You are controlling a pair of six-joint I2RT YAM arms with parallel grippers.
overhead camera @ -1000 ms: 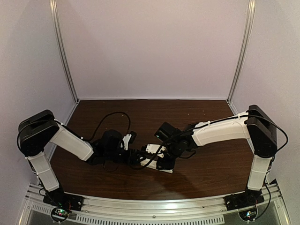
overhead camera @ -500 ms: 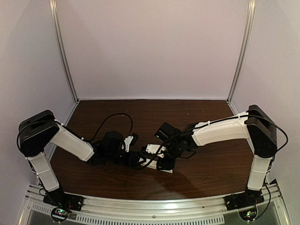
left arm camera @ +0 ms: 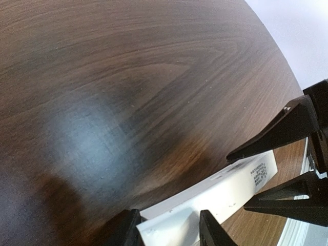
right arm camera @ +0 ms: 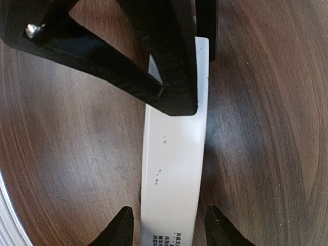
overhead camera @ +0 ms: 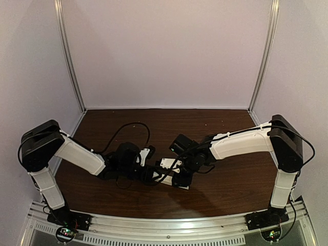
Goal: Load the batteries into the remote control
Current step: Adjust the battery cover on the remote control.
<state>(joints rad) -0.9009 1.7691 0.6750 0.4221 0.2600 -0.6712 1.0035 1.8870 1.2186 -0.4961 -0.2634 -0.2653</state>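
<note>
The remote control [right arm camera: 174, 164] is a slim white bar with small print at one end, lying lengthwise between both grippers over the brown table. In the top view it shows as a white strip [overhead camera: 177, 184] where the arms meet. My left gripper [left arm camera: 169, 233] is shut on one end of the remote control [left arm camera: 225, 189], which fills the space between its fingers. My right gripper [right arm camera: 170, 230] straddles the printed end, open, with a gap on each side. Its black fingers [left arm camera: 277, 138] show at the right of the left wrist view. The batteries are out of view.
A black cable [overhead camera: 128, 125] loops over the table [overhead camera: 205, 123] behind the left arm. A metal rail [overhead camera: 169, 225] runs along the near edge, and pale walls with upright metal posts [overhead camera: 69, 56] close in the back and sides.
The left gripper has slid right onto the remote control and its jaws have narrowed on it. The right gripper's jaws have widened off the remote control.
</note>
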